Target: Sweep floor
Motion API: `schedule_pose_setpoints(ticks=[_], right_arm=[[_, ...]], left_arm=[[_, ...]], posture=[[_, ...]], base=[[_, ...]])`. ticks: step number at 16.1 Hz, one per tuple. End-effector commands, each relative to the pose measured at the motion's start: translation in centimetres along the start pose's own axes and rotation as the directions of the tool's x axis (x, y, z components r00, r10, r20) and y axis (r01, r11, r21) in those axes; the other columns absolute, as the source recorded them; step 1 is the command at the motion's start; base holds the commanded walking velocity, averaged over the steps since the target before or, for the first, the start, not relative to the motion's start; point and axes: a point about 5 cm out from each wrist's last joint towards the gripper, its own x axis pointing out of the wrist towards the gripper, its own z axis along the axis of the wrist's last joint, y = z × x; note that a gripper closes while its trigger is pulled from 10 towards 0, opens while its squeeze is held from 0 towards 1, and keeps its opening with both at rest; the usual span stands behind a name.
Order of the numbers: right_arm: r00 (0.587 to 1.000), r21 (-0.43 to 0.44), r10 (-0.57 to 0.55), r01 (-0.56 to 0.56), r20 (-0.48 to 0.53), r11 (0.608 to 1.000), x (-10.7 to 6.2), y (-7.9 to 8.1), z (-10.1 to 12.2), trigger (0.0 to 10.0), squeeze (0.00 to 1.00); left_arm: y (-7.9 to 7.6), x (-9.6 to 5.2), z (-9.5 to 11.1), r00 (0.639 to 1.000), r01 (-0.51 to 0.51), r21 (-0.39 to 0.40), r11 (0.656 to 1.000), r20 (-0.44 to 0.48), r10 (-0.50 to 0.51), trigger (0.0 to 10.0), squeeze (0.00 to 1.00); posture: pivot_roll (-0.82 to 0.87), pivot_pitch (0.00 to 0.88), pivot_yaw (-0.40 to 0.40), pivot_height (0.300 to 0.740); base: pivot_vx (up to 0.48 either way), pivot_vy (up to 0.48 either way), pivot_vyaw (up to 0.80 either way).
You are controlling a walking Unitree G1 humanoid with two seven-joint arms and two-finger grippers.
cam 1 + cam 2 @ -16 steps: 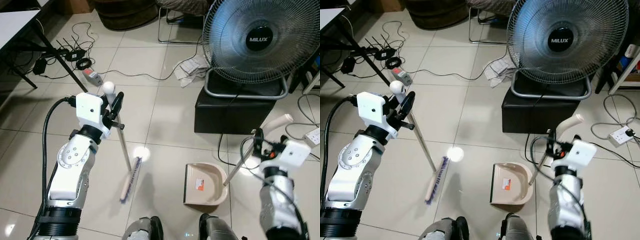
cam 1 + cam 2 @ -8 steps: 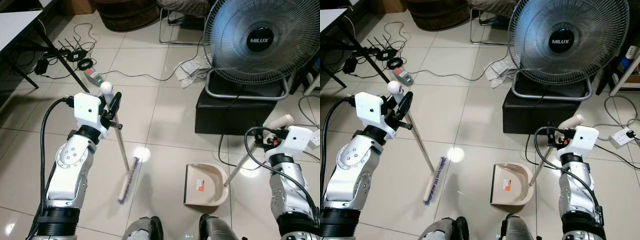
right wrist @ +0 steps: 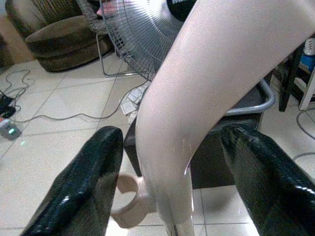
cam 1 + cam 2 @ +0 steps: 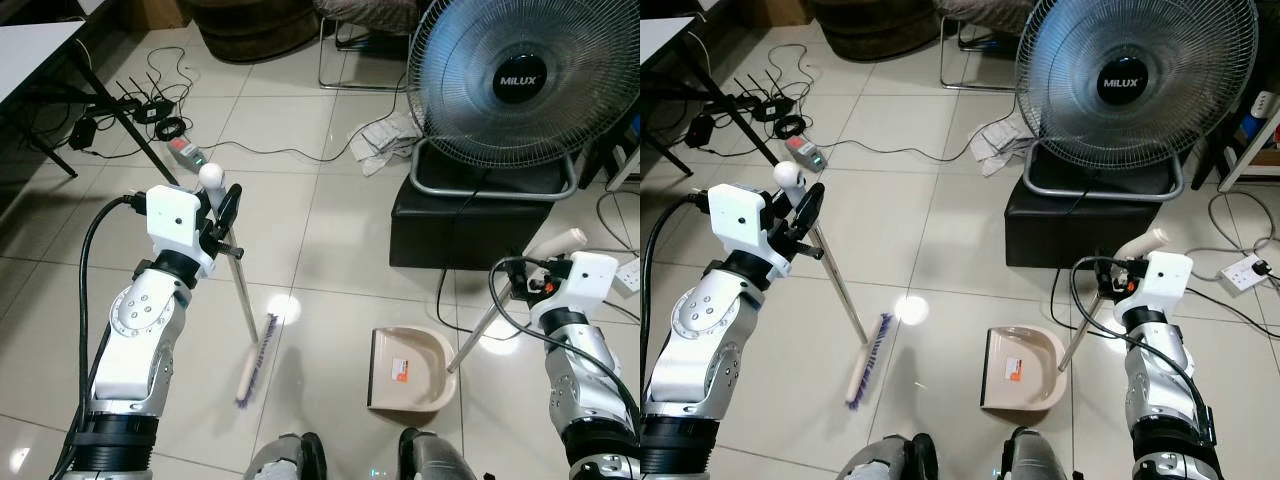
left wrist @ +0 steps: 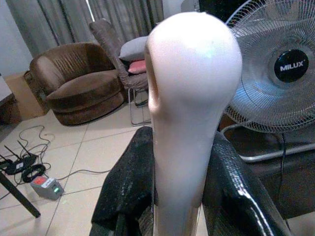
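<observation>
Head view: a broom (image 4: 252, 352) with a pale, purple-bristled head rests on the tiled floor, its handle slanting up into the left gripper (image 4: 222, 212). A beige dustpan (image 4: 406, 368) lies beside it.

Left wrist: black fingers (image 5: 129, 184) clamp the broom's handle just below the knob.

Right wrist: the right gripper (image 3: 172, 182) brackets the dustpan handle, apparently loosely.

Big fan (image 4: 518, 82) marked MILUX sits on black box (image 4: 462, 229). Crumpled papers (image 4: 382, 140) lie on tile floor (image 4: 330, 230) beside fan base. Thin cables (image 4: 270, 152) run across floor. Small grey box with green light (image 4: 186, 152) near black table legs (image 4: 110, 105). White power strip (image 4: 1243, 269) far right. Brown armchair (image 5: 81, 88) behind.
</observation>
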Motion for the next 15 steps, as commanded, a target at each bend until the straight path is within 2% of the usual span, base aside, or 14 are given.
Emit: schedule_pose_setpoints(ticks=[1, 5, 8, 9, 12, 15], right_arm=[[1.0, -0.022, 0.023, -0.023, -0.009, 0.999, 0.17, 0.13, -0.04, 4.0, 0.0], [0.999, -0.121, 0.045, -0.043, 0.012, 0.992, 0.31, 0.09, 0.37, 4.0, 0.0], [0.999, -0.15, 0.042, -0.039, 0.022, 0.988, 0.42, -0.05, 0.56, 4.0, 0.0], [0.999, -0.157, 0.044, -0.041, 0.021, 0.987, 0.44, -0.05, 0.54, 3.6, 0.0], [0.999, -0.158, 0.047, -0.044, 0.017, 0.986, 0.42, 0.07, 0.34, 0.0, 0.0], [0.999, -0.145, 0.045, -0.043, 0.01, 0.988, 0.34, 0.16, 0.02, 0.0, 0.0]], left_arm=[[1.05, -0.39, 0.22, 1.0, -0.029, 0.034, 0.999, 0.005, 0.029, 10.0, 0.0], [0.99, -0.43, 0.17, 1.0, -0.029, 0.034, 0.999, 0.003, 0.029, 10.0, 0.0], [0.98, -0.5, 0.16, 1.0, -0.029, 0.034, 0.999, 0.001, 0.029, 10.0, 0.0], [0.97, -0.52, 0.15, 1.0, -0.028, 0.036, 0.999, 0.0, 0.028, 10.0, 0.0], [0.96, -0.56, 0.12, 1.0, -0.028, 0.036, 0.999, -0.002, 0.028, 10.0, 0.0], [0.88, -0.62, 0.1, 1.0, -0.025, 0.035, 0.999, -0.005, 0.025, 10.0, 0.0]], posture=[[-0.06, 0.169, 0.147, 0.74], [-0.06, 0.171, 0.146, 0.74], [-0.06, 0.176, 0.144, 0.74], [-0.06, 0.176, 0.143, 0.74], [-0.06, 0.177, 0.142, 0.74], [-0.06, 0.18, 0.142, 0.74]], base=[[0.0, 0.0, 0.0], [0.0, 0.0, 0.0], [0.0, 0.0, 0.0], [0.0, 0.0, 0.0], [0.0, 0.0, 0.0], [0.0, 0.0, 0.0]])
